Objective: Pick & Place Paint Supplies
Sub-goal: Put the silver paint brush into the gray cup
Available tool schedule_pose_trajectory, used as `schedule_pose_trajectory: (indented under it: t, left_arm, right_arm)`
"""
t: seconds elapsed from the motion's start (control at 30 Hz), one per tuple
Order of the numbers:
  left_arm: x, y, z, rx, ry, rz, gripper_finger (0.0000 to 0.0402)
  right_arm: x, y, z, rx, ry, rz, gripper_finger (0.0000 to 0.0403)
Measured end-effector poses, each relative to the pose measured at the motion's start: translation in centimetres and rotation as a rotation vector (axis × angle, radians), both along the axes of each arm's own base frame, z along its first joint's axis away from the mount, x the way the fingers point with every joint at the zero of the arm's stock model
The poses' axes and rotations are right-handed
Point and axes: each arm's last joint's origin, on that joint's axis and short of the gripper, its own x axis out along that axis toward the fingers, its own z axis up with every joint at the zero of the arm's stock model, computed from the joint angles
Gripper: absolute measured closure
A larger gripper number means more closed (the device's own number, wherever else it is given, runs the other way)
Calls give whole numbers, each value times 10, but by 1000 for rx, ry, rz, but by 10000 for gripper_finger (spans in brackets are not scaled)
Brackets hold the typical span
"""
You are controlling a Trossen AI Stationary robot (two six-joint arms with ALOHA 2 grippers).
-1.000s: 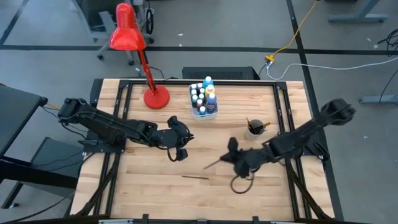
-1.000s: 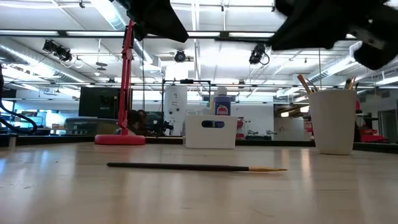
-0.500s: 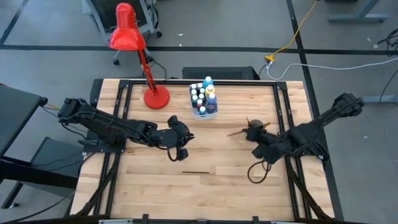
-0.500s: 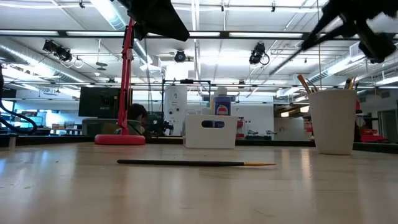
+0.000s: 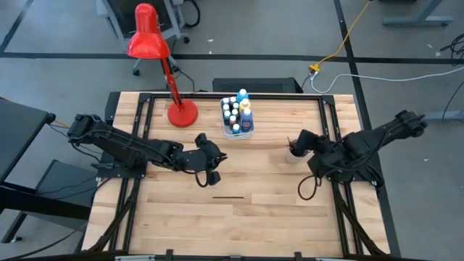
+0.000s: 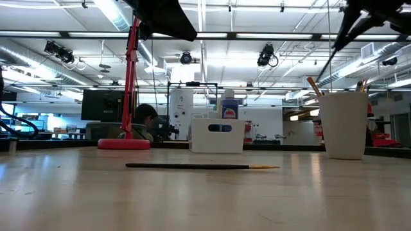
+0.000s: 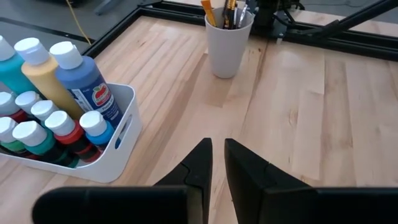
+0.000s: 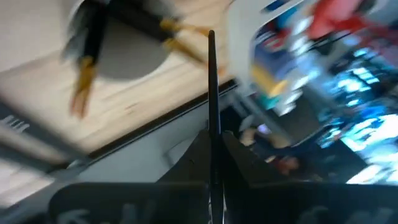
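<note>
A dark thin paintbrush [image 6: 335, 42] slants steeply down from my right gripper [image 5: 299, 140], which is shut on it above the white cup [image 5: 293, 153] holding other brushes. A second paintbrush [image 5: 227, 196] lies flat on the wood at mid-table. The white tub [image 5: 237, 117] of white-capped paint bottles stands at the far middle, on its base. My left gripper [image 7: 217, 163] hovers left of centre over bare wood, its fingers all but together with nothing between them. My right gripper pinches the paintbrush's dark handle [image 8: 211, 118] between its two fingers. The handle runs straight out past the fingertips, along the fingers. The brush is clear of the table and points steeply down toward the cup's mouth [image 6: 343, 94]. Whether its lower end is inside, I cannot tell.
A red desk lamp [image 5: 181, 114] stands on its round base at the far left of the table. Black frame rails [image 5: 330, 145] run along the table's sides. Bare wood lies around the loose brush and along the near edge.
My right gripper has risen and gone from mid-table toward the right and far side, to above the cup. It has rolled, so the held brush has swung from nearly level to steep. The loose brush on the table has rolled a little toward the far edge.
</note>
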Motion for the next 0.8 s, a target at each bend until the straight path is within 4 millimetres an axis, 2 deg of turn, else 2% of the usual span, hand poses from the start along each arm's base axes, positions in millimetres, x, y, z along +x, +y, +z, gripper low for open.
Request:
schedule_pose_trajectory:
  t: [0.17,0.3,0.6,0.8]
  left_arm:
    - [0,0,0,4,-1,6,349]
    - [0,0,0,12,-3,18,349]
    - [0,2,1,75,5,30,349]
    - [0,2,1,62,-1,36,349]
  right_arm:
    - [-1,-5,-9,68,151,-85,389]
    - [6,-3,-15,141,204,-109,383]
    - [33,-3,-37,154,185,-164,376]
    - [41,-6,-41,162,154,-217,352]
